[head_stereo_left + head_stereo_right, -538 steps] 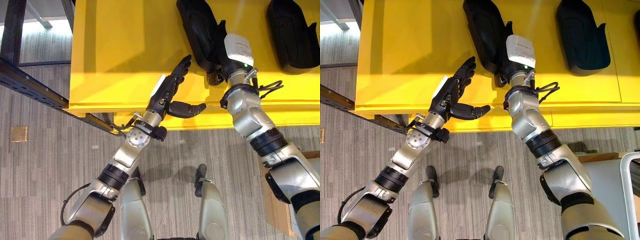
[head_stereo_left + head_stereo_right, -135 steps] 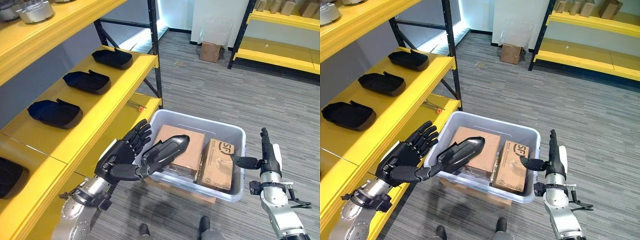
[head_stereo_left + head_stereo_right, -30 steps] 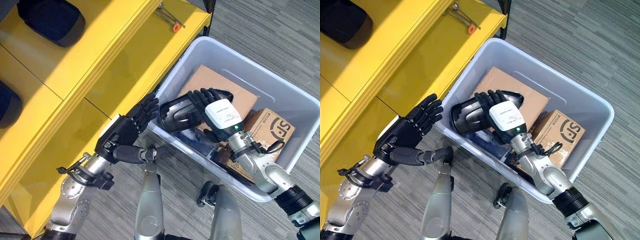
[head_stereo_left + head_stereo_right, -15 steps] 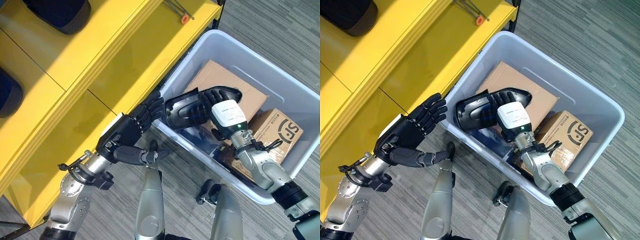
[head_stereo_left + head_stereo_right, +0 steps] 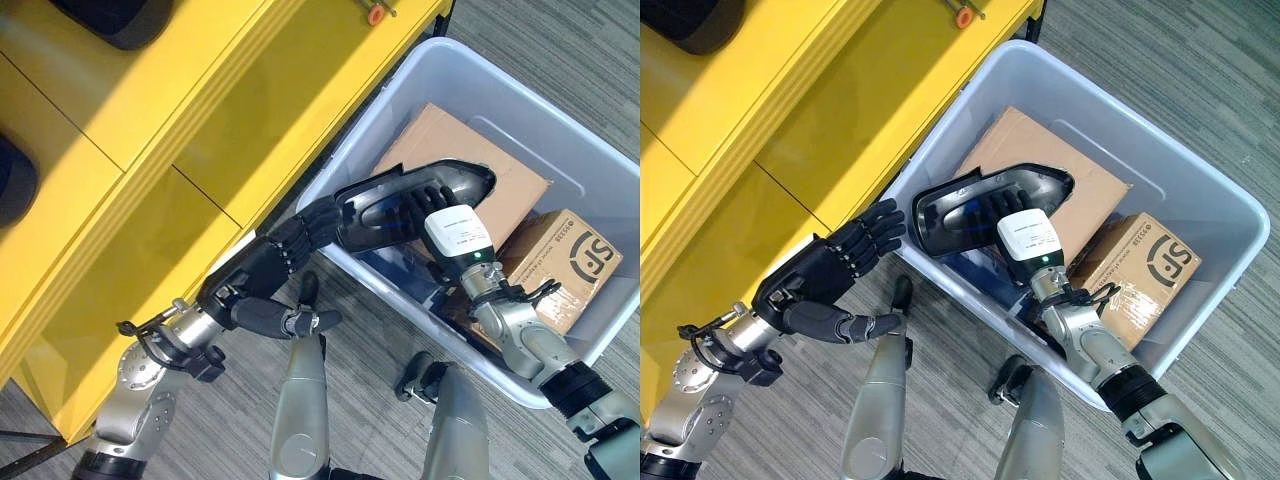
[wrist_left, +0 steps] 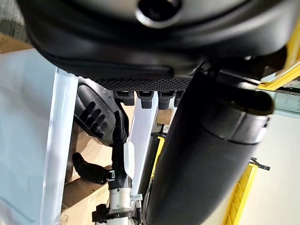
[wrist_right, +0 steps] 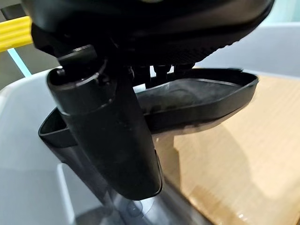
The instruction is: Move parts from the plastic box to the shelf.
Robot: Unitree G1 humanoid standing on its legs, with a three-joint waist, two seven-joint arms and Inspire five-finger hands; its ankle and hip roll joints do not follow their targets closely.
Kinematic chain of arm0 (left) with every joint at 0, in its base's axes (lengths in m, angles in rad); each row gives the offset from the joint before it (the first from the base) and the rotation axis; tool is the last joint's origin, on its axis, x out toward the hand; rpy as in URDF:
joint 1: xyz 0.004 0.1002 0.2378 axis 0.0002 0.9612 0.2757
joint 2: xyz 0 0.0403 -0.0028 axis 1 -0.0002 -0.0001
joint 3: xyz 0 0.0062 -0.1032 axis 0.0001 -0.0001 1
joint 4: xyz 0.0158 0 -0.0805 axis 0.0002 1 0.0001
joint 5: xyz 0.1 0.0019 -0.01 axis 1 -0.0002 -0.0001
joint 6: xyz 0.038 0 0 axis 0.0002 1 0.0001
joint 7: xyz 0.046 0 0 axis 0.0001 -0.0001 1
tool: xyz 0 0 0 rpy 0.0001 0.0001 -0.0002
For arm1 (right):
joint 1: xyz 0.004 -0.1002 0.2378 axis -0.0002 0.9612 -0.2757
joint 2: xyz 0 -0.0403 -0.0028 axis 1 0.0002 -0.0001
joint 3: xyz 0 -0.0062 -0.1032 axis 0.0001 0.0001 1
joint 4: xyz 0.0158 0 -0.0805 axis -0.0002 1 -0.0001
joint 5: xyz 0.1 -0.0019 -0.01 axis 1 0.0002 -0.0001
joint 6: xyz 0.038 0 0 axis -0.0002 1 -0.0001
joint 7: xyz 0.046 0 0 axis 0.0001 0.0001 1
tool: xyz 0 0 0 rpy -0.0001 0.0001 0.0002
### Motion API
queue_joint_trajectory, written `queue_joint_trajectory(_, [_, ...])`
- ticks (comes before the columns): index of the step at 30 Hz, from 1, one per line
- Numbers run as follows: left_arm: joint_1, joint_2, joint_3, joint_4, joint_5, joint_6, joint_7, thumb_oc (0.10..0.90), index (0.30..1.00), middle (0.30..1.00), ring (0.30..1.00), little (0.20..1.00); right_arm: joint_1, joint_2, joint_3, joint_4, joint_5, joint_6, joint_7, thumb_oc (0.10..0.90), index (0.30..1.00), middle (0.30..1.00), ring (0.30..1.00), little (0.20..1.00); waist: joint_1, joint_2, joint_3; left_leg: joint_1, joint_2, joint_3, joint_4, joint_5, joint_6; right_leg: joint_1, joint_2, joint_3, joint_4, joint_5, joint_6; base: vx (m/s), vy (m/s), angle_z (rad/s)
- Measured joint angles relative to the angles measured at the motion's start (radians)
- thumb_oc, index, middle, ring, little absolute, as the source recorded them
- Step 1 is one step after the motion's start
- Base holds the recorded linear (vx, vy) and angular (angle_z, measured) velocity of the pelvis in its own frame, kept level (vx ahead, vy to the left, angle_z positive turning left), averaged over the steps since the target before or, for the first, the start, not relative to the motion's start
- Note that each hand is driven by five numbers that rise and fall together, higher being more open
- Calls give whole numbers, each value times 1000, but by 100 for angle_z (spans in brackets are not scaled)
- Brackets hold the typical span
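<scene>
Black moulded part (image 5: 985,208) gripped by right hand (image 5: 1012,222) fingers curled inside its hollow, over translucent plastic box (image 5: 1230,215), left hand (image 5: 820,275) spread, holding nothing, at 9 o'clock, yellow shelf (image 5: 790,120) cut off at 11 o'clock.

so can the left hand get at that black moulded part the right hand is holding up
Probably yes: the left hand, fingers straight, sits just outside the clear plastic box, its fingertips near the black moulded part that the right hand holds above the rim.

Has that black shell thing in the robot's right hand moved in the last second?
Yes. The black part, held by the right hand, has come down over the cardboard box and turned more level, above the plastic box.
</scene>
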Motion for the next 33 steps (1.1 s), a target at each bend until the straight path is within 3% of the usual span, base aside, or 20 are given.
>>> queue_joint_trajectory(10, [4,1,-2,0,2,2,1,900,1000,1000,1000,1000,-55,13,25,86,3,53,-4,900,1000,1000,1000,1000,0,0,0,-48,-5,-8,1,14,10,-60,-5,3,32,-3,-2,-9,-24,1])
queue_joint_trajectory(20, [-25,19,-26,6,5,0,48,900,1000,1000,1000,1000,-119,45,34,158,25,53,-107,900,1000,1000,1000,1000,-1,1,0,-101,-5,-14,6,29,7,-128,-7,6,69,-8,-14,-24,-28,0])
queue_joint_trajectory(25, [-40,32,-38,21,13,-20,67,900,1000,1000,1000,1000,-160,55,46,178,33,66,-144,900,1000,1000,1000,1000,-2,2,-1,-155,-6,-27,45,25,4,-178,-7,8,99,-10,-23,-46,-19,-1])
queue_joint_trajectory(31, [-70,32,-57,33,22,-26,71,900,1000,1000,1000,1000,-205,51,50,200,79,63,-183,900,1000,1000,1000,1000,-2,4,-1,-244,-16,-50,150,-21,0,-240,-10,17,140,-17,-43,-32,-11,-3])
queue_joint_trajectory(32, [-75,32,-66,35,29,-26,72,900,1000,1000,1000,1000,-210,51,50,201,81,63,-188,794,852,852,852,852,-2,4,-1,-258,-17,-52,171,-28,1,-248,-10,21,145,-17,-43,-16,21,-8])
queue_joint_trajectory(33, [-93,31,-84,41,46,-25,71,900,1000,1000,1000,1000,-216,49,50,205,85,62,-195,437,352,352,352,352,-5,4,-1,-272,-23,-52,183,-33,-1,-262,-13,29,150,-18,-42,-16,21,-3])
